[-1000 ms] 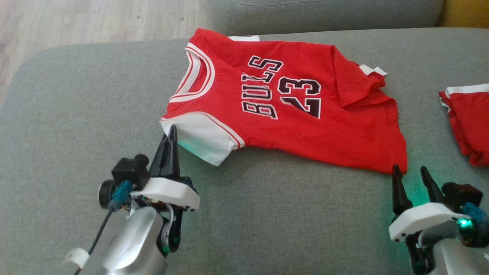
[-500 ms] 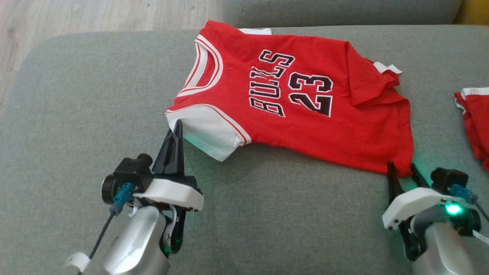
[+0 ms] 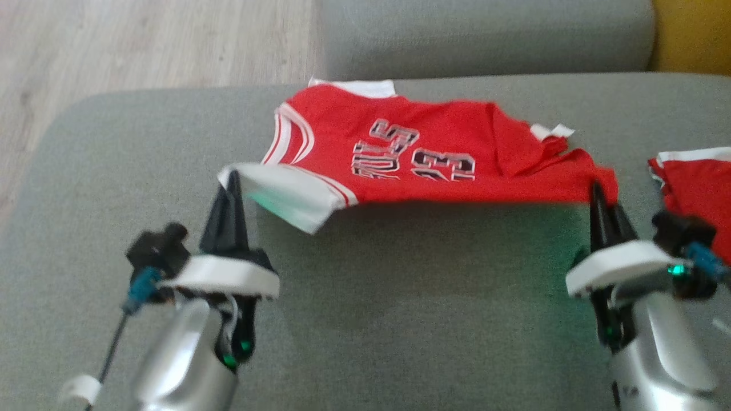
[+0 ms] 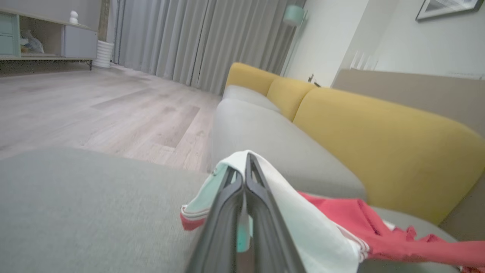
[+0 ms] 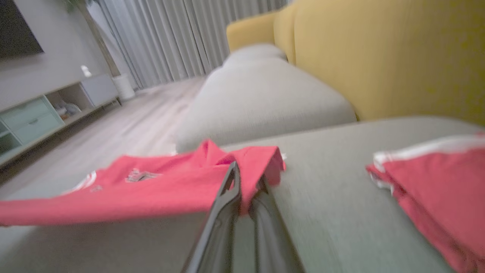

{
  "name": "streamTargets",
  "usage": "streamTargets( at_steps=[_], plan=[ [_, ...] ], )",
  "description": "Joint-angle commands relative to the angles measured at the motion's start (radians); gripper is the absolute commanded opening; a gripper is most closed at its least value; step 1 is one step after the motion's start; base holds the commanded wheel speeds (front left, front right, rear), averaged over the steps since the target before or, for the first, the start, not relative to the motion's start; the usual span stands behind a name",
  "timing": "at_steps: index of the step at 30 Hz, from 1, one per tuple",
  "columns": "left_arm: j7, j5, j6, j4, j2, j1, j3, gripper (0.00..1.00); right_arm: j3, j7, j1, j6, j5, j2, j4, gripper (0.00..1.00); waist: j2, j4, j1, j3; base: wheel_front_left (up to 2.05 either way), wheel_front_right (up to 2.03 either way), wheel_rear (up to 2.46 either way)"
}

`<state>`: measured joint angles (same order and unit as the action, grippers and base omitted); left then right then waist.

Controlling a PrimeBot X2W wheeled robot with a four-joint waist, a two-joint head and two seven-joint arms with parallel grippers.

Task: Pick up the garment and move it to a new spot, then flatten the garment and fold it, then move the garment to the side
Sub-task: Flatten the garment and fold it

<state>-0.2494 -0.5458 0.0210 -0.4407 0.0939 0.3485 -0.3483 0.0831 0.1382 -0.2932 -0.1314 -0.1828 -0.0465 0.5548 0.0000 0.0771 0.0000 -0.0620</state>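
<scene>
The garment (image 3: pixel 411 154) is a red jersey with white trim, black lettering and the number 23, spread across a grey sofa seat (image 3: pixel 365 319). My left gripper (image 3: pixel 231 180) is shut on the garment's white sleeve (image 4: pixel 288 204) at its near left corner. My right gripper (image 3: pixel 602 197) is shut on the garment's red hem corner (image 5: pixel 257 167) at the near right. The near edge hangs stretched between the two grippers, lifted off the seat, while the far part still rests on the cushion.
A second red garment (image 3: pixel 694 182) with white trim lies folded on the seat just right of my right gripper (image 5: pixel 435 182). A grey cushion (image 3: pixel 485 34) and yellow backrest (image 4: pixel 379 144) stand behind. Wooden floor (image 3: pixel 143 45) drops off beyond the seat's left edge.
My right gripper has closed on the hem corner. Both grippers have risen and lifted the garment's near edge off the seat. The head view has shifted too.
</scene>
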Motion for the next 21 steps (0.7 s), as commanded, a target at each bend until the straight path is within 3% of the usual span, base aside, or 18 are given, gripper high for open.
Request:
streamTargets(
  at_steps=[1, 5, 12, 21],
  plan=[
    [-0.008, -0.018, -0.011, 0.058, 0.016, 0.092, 0.056, 0.0, -0.034, 0.015, -0.067, 0.001, -0.001, -0.004, -0.086, 0.0, 0.0, -0.007, 0.0, 0.034, 0.0, 0.0, 0.0],
    [-0.001, -0.073, -0.026, 0.131, 0.014, 0.18, 0.104, 0.0, -0.036, 0.004, -0.1, 0.001, 0.006, -0.004, -0.242, 0.0, 0.0, -0.009, 0.0, 0.078, 0.0, 0.0, 0.0],
    [0.023, -0.114, -0.016, 0.313, 0.013, 0.306, 0.15, 0.0, -0.064, -0.066, -0.132, 0.001, -0.01, -0.061, -0.491, 0.0, 0.0, -0.013, 0.0, 0.114, 0.0, 0.0, 0.0],
    [0.157, -0.115, 0.074, 0.595, 0.068, 0.322, 0.183, 0.0, -0.026, -0.234, -0.089, 0.001, -0.02, -0.076, -0.795, 0.0, 0.0, -0.019, 0.0, 0.117, 0.0, 0.0, 0.0]
  ],
)
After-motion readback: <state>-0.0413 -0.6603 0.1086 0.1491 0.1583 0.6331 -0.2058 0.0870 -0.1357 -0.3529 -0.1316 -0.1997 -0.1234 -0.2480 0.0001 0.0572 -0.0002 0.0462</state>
